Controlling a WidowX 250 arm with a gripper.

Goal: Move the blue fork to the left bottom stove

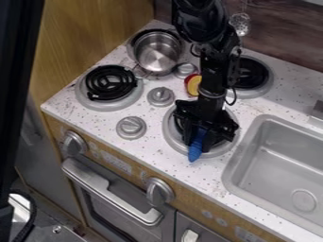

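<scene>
The black gripper hangs low over the front right burner, covering much of its coil. Directly at the gripper's lower end is the blue fork, its blue end pointing toward the counter's front edge; the rest of it is hidden under the gripper. Whether the fork is held cannot be made out. To the left, the front left burner shows a bare black coil inside a grey ring.
A steel pot stands on the back left burner. Grey knobs sit between the burners, and a red and yellow object lies just left of the arm. Back right is another burner; the sink is at right.
</scene>
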